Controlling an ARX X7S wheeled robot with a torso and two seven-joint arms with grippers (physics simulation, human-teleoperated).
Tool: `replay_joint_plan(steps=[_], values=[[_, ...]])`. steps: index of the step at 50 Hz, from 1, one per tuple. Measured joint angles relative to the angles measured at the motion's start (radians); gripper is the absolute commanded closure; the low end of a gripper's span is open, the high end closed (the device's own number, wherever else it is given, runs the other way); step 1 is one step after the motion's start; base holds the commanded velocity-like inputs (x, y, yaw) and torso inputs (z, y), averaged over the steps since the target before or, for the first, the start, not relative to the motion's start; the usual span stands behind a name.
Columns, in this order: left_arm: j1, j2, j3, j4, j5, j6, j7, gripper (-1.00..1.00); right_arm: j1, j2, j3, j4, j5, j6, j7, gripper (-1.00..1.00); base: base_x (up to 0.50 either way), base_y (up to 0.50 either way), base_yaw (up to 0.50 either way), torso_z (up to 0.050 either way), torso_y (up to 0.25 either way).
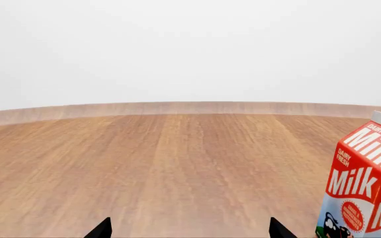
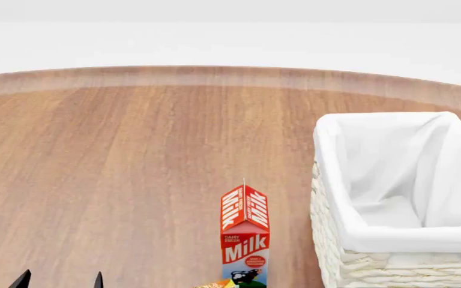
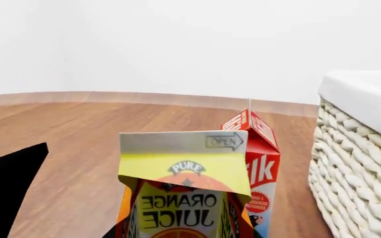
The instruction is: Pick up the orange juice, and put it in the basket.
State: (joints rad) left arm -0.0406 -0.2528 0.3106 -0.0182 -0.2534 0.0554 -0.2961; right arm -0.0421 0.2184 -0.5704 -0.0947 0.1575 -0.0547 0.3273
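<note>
- Yellow and orange, my orange juice stands upright on the wooden table, right in front of my right wrist camera, its gable top level with the lens and its print mirrored.
- From my head, only a sliver of the carton's top shows at the near edge, just left of the milk carton.
- Milk stands just behind the juice and to its right; whether the two touch I cannot tell.
- My basket, white wicker with a cloth liner, sits on the right of the table, near the milk but apart from it, and nothing shows inside it.
- My right gripper: its dark fingertips show low at both sides of the juice.
- My left gripper hangs over bare wood on the near left, its two fingertips spread wide with nothing between them, the milk off to its right.
</note>
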Motion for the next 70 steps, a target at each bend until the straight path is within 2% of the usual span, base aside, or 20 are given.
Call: replay_joint_plan(steps=[38, 70], values=[[-0.003, -0.010, 0.013, -0.001, -0.010, 0.004, -0.011, -1.00, -0.001, 0.043, -0.012, -0.227, -0.013, 0.127, 0.048, 1.00, 0.00, 0.00, 0.00, 0.000, 0.001], [-0.006, -0.017, 0.023, -0.003, -0.017, 0.008, -0.020, -1.00, 0.089, 0.066, 0.050, -0.463, 0.015, 0.344, 0.098, 1.00, 0.00, 0.00, 0.00, 0.000, 0.001]])
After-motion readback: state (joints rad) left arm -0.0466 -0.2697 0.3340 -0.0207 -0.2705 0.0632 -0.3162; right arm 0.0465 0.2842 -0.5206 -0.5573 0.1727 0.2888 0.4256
